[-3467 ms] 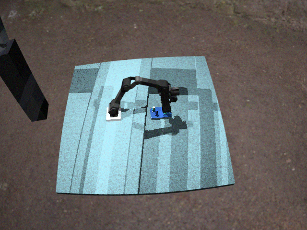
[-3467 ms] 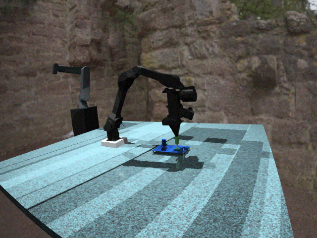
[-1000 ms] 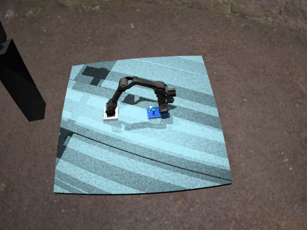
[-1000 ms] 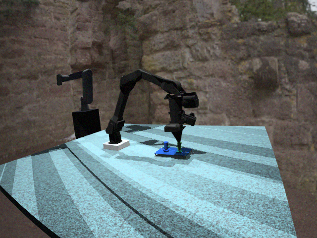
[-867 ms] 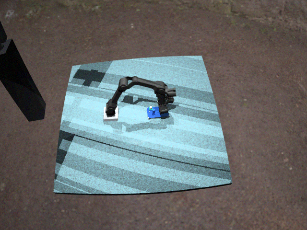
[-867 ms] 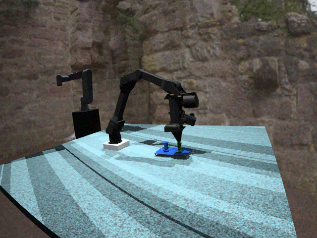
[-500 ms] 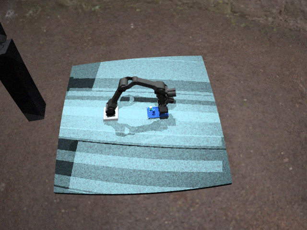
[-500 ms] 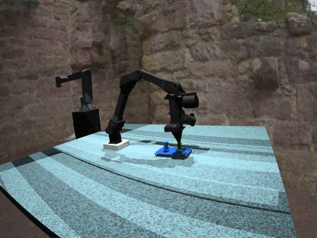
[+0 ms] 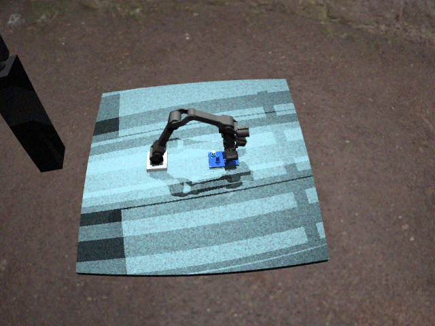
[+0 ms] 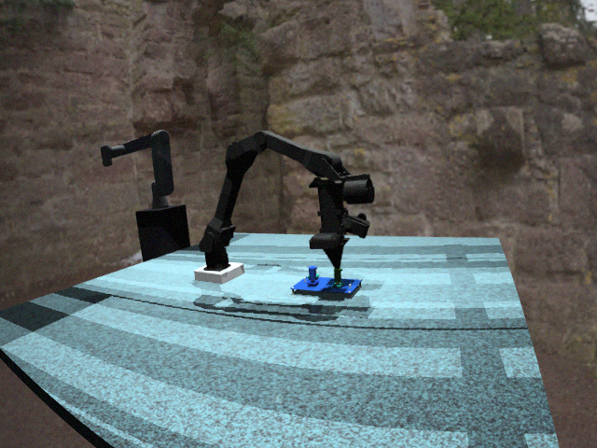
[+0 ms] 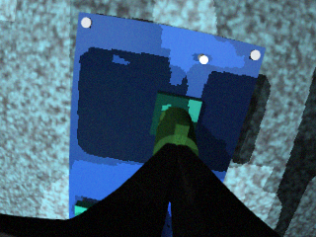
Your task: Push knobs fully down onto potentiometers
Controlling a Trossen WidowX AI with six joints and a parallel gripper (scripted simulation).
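The blue circuit board (image 9: 213, 164) (image 10: 303, 287) (image 11: 118, 37) stands on short legs on the table. A green knob (image 10: 337, 275) (image 11: 175, 123) stands upright over a teal potentiometer (image 11: 196, 111) on the board's far half from the arm base. My gripper (image 10: 337, 267) (image 11: 174, 154) is shut with nothing between its fingers. It points down, its tips at the top of the green knob. Whether a gap remains under that knob is too small to tell. A blue knob (image 9: 217, 158) (image 10: 312, 272) stands upright on the half nearer the base; the fingers hide it in the wrist view.
A small teal part with a white top (image 9: 213, 153) stands beside the blue knob. A small white-topped post (image 11: 203, 59) stands near the board's end. The arm's white base block (image 9: 151, 167) (image 10: 209, 276) is left of the board. A dark pedestal (image 10: 161, 229) stands beyond the table.
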